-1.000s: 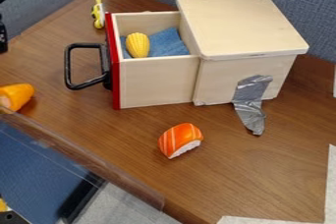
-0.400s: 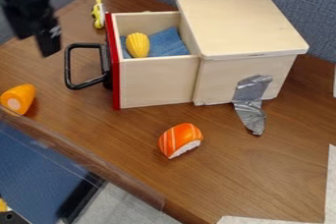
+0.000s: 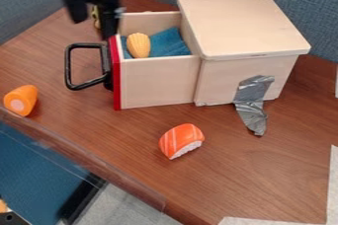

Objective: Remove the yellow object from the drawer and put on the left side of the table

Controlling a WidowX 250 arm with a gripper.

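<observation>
The black gripper [image 3: 94, 20] hangs at the upper left, at the left end of the drawer, with its two fingers apart and nothing seen between them. To its right, the yellow corn-shaped object [image 3: 139, 45] lies inside the pulled-out drawer [image 3: 158, 82], on a blue cloth [image 3: 169, 43]. The corn and gripper are apart. Brown table surface [image 3: 49, 61] lies to the left of the drawer's red front.
A black handle [image 3: 68, 68] juts left from the drawer. An orange piece [image 3: 25, 95] lies at the left edge, and a sushi piece [image 3: 181, 140] in front of the wooden box [image 3: 241, 24]. A small yellow toy [image 3: 96, 18] is partly behind the gripper.
From the upper left edge, the gripper has moved right to the drawer's end. The orange piece at the left has shifted slightly and turned. The corn has stayed put.
</observation>
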